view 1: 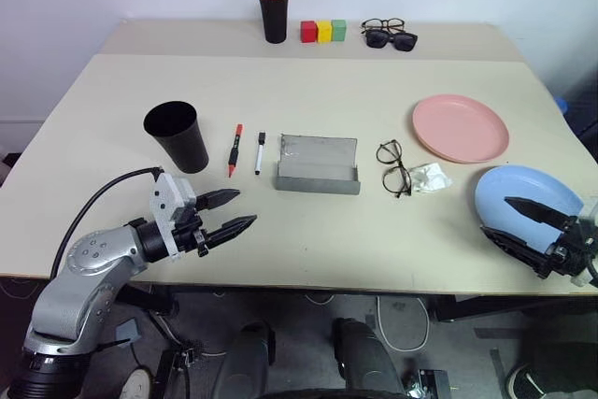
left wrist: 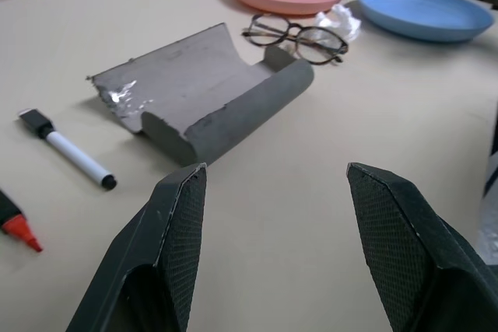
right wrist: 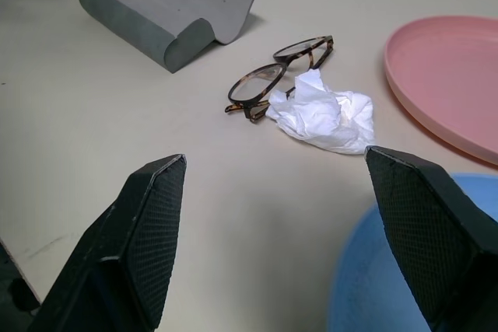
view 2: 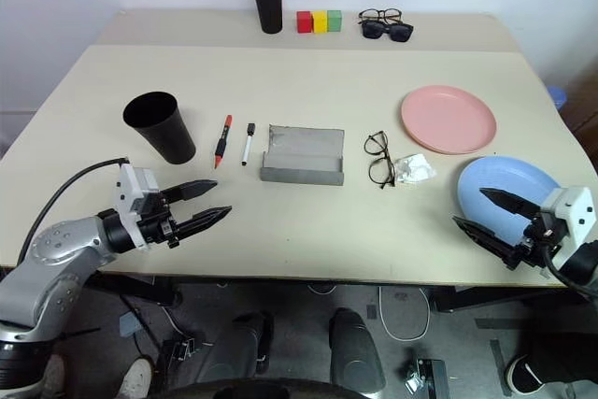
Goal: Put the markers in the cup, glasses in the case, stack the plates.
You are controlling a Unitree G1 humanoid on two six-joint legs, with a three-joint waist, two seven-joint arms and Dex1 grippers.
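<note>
Grey case (view 1: 318,167) lies open mid-worktop | glasses (view 1: 393,166) just beside it | your left claw (view 1: 231,213) released, empty | your right claw (view 2: 486,211) released over blue plate (view 1: 523,189)

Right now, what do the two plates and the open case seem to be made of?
Pink plate and blue plate: probably plastic, smooth with a soft sheen and thin moulded rims. Case: a matte grey hard shell, perhaps covered in fabric or felt, with a scuffed silvery lining.
</note>
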